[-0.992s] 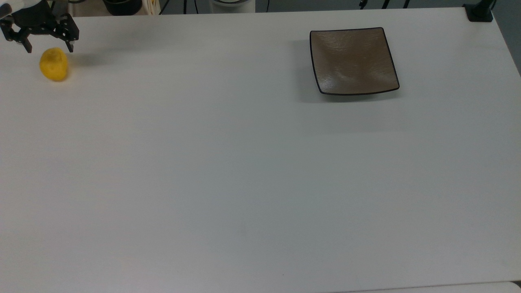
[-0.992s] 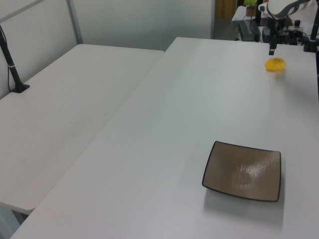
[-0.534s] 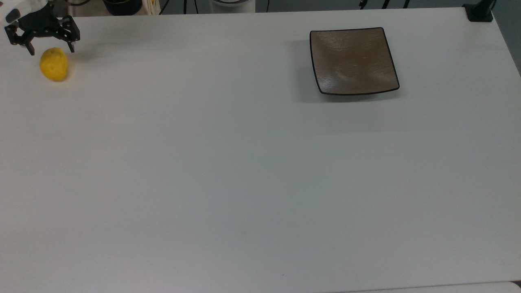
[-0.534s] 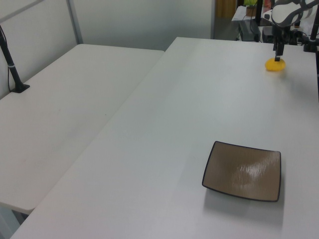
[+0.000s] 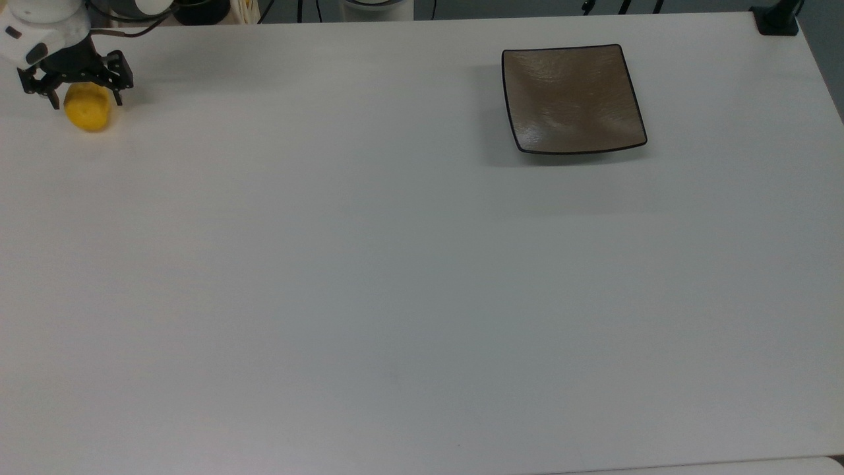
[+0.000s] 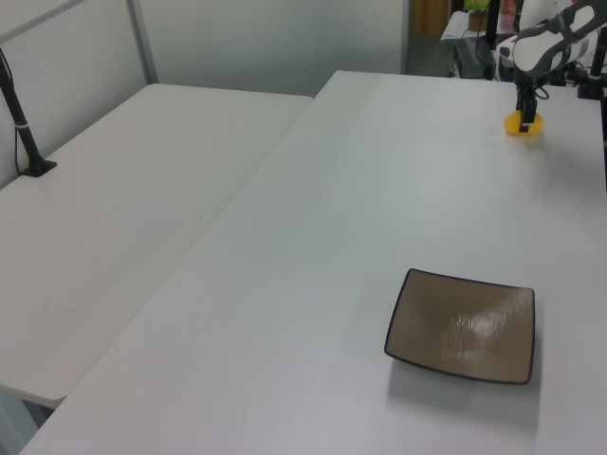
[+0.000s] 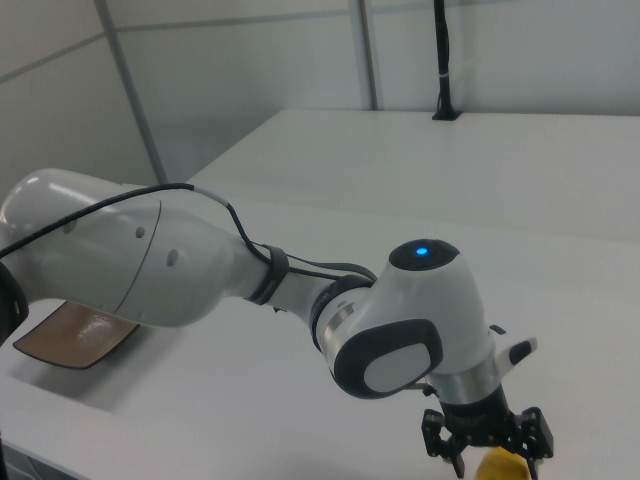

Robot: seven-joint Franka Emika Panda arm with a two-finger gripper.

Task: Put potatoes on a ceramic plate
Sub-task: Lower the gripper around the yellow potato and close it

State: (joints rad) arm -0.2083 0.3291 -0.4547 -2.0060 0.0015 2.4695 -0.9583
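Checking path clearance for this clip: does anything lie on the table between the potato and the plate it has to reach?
Nothing visible does. The potato sits at the top view's far left with the open gripper straddling it; the ceramic plate lies toward the top view's right. The table between them is bare.

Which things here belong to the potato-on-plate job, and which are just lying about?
Job:
potato, on the table between the open fingers
plate, bare, far off toward the top view's right
gripper, lowered around the potato

Lying about:
black post on the neighbouring table
black clamp at the table's far corner
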